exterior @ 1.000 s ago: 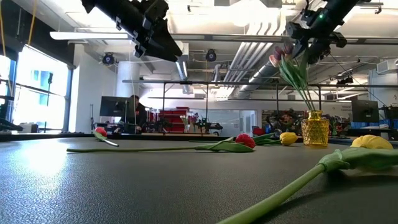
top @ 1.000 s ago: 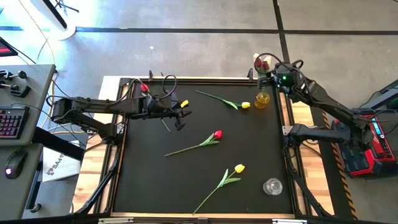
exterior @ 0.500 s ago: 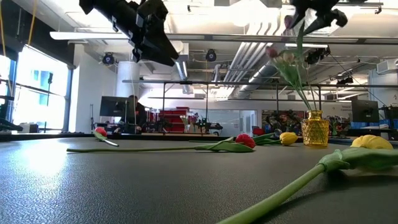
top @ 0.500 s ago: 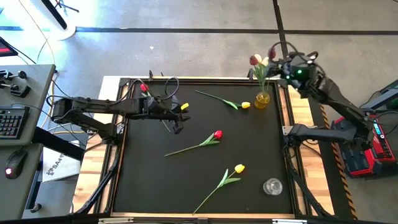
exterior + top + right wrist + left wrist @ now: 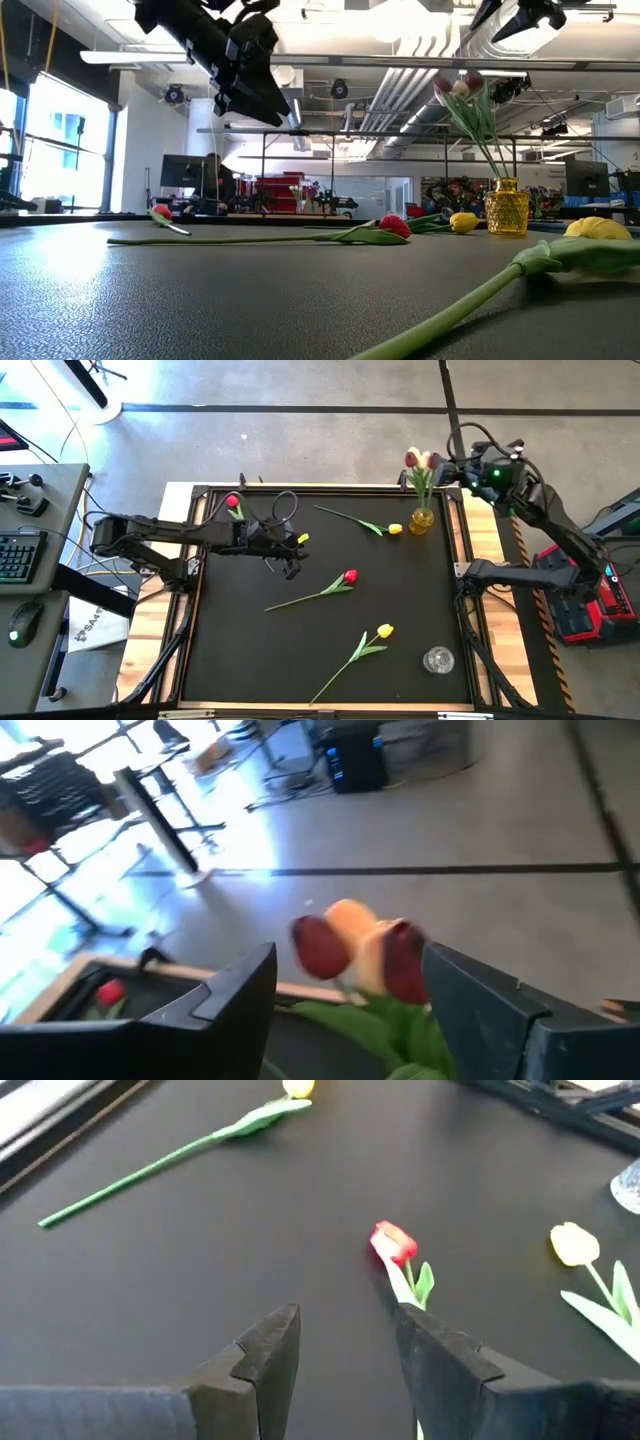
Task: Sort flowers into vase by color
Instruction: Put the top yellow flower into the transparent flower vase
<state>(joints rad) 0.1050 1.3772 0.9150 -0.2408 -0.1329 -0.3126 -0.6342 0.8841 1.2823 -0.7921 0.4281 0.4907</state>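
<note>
A yellow glass vase point(image 5: 421, 518) stands near the table's far right corner with four tulips point(image 5: 423, 459) in it, two dark red and two cream. My right gripper point(image 5: 450, 468) hovers open just right of their heads point(image 5: 352, 942), touching nothing. My left gripper point(image 5: 288, 563) hangs open above the table's left half, short of a red tulip point(image 5: 393, 1243) that lies flat in the middle point(image 5: 350, 575). Also lying flat are a yellow tulip point(image 5: 385, 630) nearer me, another yellow one point(image 5: 395, 529) by the vase, and a red one point(image 5: 232, 502) at the far left corner.
A clear glass point(image 5: 437, 659) stands near the table's near right corner. The raised table frame point(image 5: 300, 487) runs along the far edge. Bare black mat point(image 5: 240, 650) lies in the near left part. A desk with a keyboard point(image 5: 15, 555) is off to the left.
My right gripper has risen and drawn back toward the table's right edge, away from the yellow vase; the tulip it carried now stands in the vase with the others. My left gripper has drifted slightly toward the middle red tulip.
</note>
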